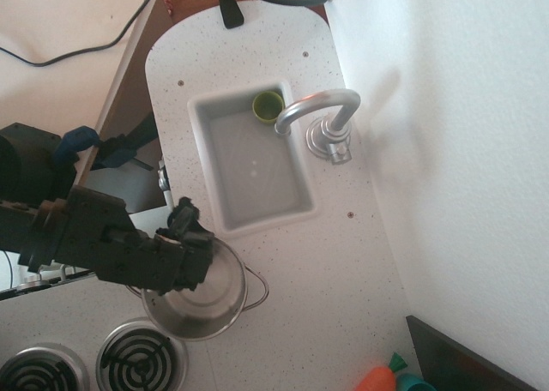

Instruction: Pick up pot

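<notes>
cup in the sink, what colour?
Green cup, in the sink's far corner; overhead view.

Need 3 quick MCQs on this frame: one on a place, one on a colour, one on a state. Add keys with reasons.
1. Where is the green cup?
A. on a burner
B. in the sink's far corner near the faucet
C. inside the pot

2. What colour is the pot?
A. shiny silver metal
B. red
C. black

3. How does the pot stand?
A. tipped on its side in the sink
B. upside down on a burner
C. upright on the counter by the stove

Key: 1 B, the cup sits inside the sink by the faucet. 2 A, its steel interior reflects light. 3 C, its open mouth faces up, under the gripper, next to the burner.
</notes>
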Robot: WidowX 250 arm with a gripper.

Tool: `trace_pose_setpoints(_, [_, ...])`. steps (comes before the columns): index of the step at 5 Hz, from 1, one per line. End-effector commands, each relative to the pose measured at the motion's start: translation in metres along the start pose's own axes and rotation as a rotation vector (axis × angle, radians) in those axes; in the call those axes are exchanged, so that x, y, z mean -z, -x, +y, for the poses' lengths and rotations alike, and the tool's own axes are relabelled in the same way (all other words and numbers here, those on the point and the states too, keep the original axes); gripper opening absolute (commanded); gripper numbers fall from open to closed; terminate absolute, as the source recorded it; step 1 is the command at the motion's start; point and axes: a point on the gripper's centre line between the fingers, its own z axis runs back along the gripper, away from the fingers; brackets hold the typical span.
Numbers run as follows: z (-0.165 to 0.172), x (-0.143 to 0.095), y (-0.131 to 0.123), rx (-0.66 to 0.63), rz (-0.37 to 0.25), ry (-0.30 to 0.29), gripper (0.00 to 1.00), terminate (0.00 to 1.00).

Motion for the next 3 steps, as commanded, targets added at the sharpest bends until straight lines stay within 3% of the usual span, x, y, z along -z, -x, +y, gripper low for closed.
trace_pose_setpoints(1, [0.0120, 0.0119, 0.0012, -0.046, 0.052, -0.033, 1.00, 0.00])
trace_pose_setpoints(2, [0.0114, 0.0133, 0.0041, -0.069, 0.041, -0.046, 0.00, 0.00])
trace_pose_setpoints(3, [0.0105, 0.0091, 0.0003, -0.068, 0.011, -0.043, 0.00, 0.00])
